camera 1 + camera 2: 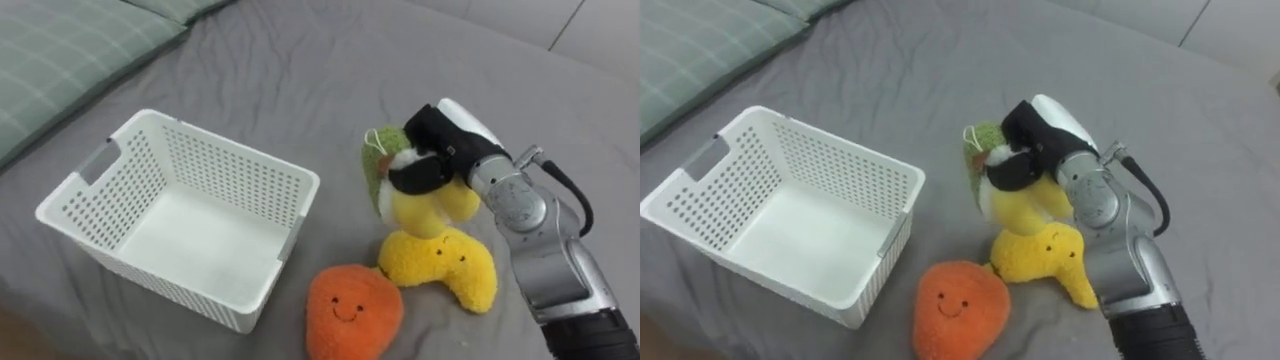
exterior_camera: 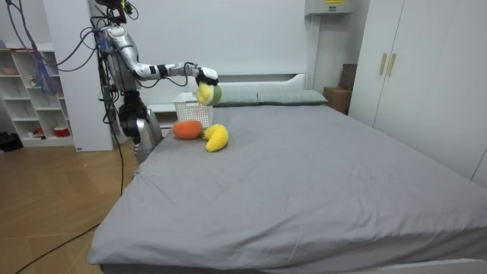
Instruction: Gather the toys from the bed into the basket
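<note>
Yellow, green & white plush toy (image 1: 425,205) is in my right hand (image 1: 440,150). My fingers (image 1: 415,178) are curled round its upper part and gripping it, w/ the yellow end hanging below and the green bit poking out toward the basket side. In the room view the toy is held up off the bed (image 1: 300,70), over its far-left corner and level w/ the top of the basket.

Directly under it lies a yellow plush (image 1: 445,265) w/ a little face, flat on the grey cover. Just beside that, on its left & nearer me, is an orange plush (image 1: 352,310), also w/ a smiling face. The two look to be touching or nearly so; can't tell which.

Left of the toys sits a white basket (image 1: 230,175) w/ perforated walls, upright, nothing inside. The orange plush is close to its near right corner but apart from it.

Further out, top left, there's a green checked pillow (image 1: 70,50). Room view has me standing at the bed's side nr the pillows, w/ a white shelf unit (image 2: 34,95) behind me and a wardrobe (image 2: 415,61) on the far side.
</note>
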{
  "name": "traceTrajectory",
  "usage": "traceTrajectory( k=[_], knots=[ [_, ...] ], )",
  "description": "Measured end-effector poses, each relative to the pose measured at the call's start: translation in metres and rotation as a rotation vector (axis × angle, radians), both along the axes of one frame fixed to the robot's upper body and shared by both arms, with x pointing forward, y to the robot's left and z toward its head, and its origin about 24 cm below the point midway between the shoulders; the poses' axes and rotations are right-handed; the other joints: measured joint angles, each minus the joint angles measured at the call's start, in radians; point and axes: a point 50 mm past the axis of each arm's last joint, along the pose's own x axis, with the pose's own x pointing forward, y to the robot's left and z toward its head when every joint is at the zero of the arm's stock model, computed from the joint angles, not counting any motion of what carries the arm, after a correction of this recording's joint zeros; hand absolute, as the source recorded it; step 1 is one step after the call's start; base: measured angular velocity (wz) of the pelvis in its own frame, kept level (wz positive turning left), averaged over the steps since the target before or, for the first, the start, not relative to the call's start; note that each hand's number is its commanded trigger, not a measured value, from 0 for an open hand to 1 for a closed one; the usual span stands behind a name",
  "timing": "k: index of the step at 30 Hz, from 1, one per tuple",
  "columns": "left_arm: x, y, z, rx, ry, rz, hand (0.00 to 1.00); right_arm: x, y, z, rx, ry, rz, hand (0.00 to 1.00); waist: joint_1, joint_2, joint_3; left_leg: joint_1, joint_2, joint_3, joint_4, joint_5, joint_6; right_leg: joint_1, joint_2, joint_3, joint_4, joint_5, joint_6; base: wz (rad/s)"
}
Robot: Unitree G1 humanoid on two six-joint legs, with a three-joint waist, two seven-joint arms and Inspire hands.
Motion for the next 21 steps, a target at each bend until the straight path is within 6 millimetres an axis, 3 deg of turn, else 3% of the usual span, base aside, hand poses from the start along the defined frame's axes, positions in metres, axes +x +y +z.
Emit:
traceTrajectory(
  k=[8,14,21],
  knots=[
    [0.024,0.000,0.005,0.009,-0.064,-0.041,0.00,0.005,0.021,0.004,-0.031,0.005,0.065,1.00,0.068,0.001,0.0009,-0.036,-0.012,-0.053,0.030,0.008,-0.005,-0.004,0.000,-0.016,0.001,-0.001,0.001,0.21],
    [0.028,-0.001,0.006,-0.003,-0.070,-0.044,0.00,0.011,0.034,0.016,-0.039,-0.033,0.102,1.00,0.079,-0.019,-0.0003,-0.054,-0.022,-0.088,0.035,0.015,-0.007,-0.004,0.001,-0.018,0.000,-0.001,0.001,0.17],
    [0.034,-0.001,0.006,-0.017,-0.081,-0.043,0.00,0.015,0.035,0.023,-0.061,-0.057,0.097,1.00,0.077,-0.017,0.0026,-0.086,-0.049,-0.160,0.052,0.031,-0.008,-0.003,-0.006,-0.046,-0.001,-0.002,0.003,0.33]
  ],
)
